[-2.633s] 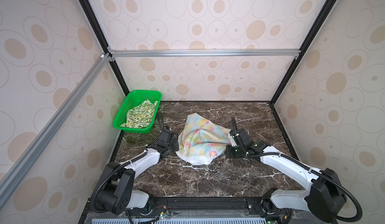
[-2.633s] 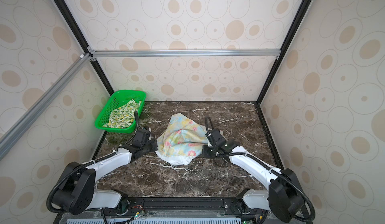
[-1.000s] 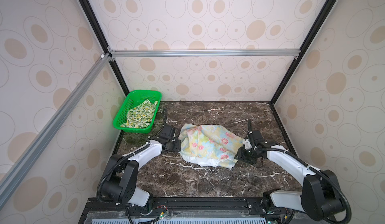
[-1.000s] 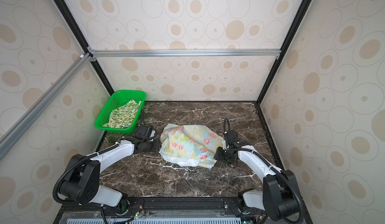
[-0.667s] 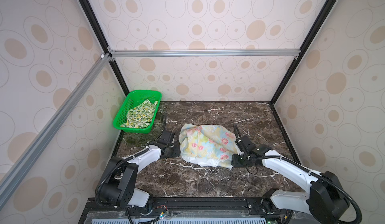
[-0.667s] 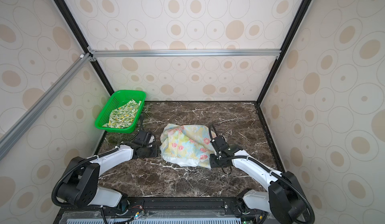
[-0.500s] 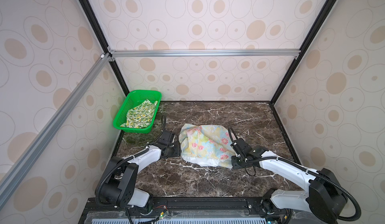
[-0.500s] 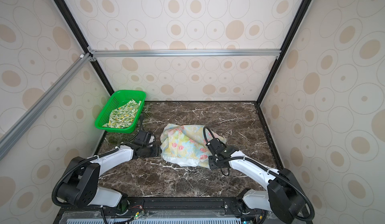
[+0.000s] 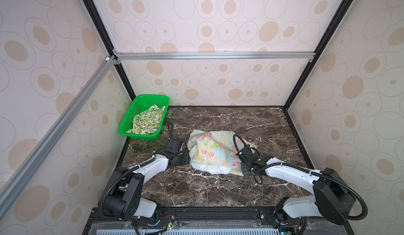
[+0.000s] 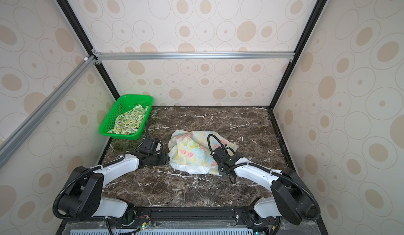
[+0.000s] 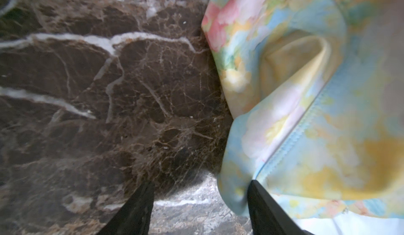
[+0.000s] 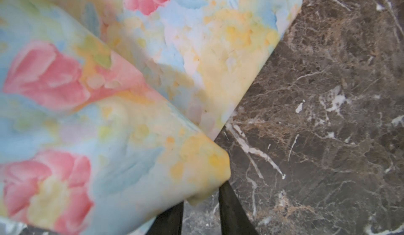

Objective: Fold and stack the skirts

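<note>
- Now, left gripper (image 11: 201,182): jaws wide, empty, at 9 o'clock edge of floral skirt (image 9: 209,153), mid-table.
- Right gripper (image 12: 200,214): jaws narrow at its 4 o'clock corner, hold unclear; thin cloth may slip.
- Lemon skirt (image 9: 148,122): in basket (image 9: 140,100), 10 o'clock.

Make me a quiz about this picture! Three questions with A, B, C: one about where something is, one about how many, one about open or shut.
1. Where is the lemon skirt? A in a drawer; B on a chair; C in the basket
2. How many skirts? A one; B two; C four
3. The left gripper is: A open; B shut on the basket; C shut on a spoon

1 C: lemon print lies inside the green mesh.
2 B: the lemon one, plus the flowery skirt on the table.
3 A: its fingers stand apart, table showing between them.
</note>
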Controlling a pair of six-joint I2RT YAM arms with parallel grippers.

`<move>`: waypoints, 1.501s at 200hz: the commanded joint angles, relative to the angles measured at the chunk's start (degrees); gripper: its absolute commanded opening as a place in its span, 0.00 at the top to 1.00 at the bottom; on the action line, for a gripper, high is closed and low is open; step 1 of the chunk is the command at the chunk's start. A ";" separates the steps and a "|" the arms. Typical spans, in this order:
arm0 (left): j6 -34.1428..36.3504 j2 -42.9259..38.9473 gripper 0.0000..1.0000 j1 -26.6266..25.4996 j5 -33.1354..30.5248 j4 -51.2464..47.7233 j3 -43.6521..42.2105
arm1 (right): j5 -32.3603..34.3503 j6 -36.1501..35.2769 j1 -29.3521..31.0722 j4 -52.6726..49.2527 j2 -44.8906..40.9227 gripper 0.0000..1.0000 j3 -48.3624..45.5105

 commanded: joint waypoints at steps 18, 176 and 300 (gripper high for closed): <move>-1.51 -1.19 0.32 0.45 -1.10 1.14 -0.69 | 4.54 -0.18 0.38 4.79 -0.36 0.70 -1.52; -1.93 -2.21 0.32 0.45 -1.88 1.94 -0.58 | 7.29 -0.09 0.53 5.94 -1.05 1.00 -1.22; -6.32 -3.42 0.53 0.45 9.50 14.42 -8.24 | 3.03 1.47 0.60 3.74 -1.55 1.00 1.19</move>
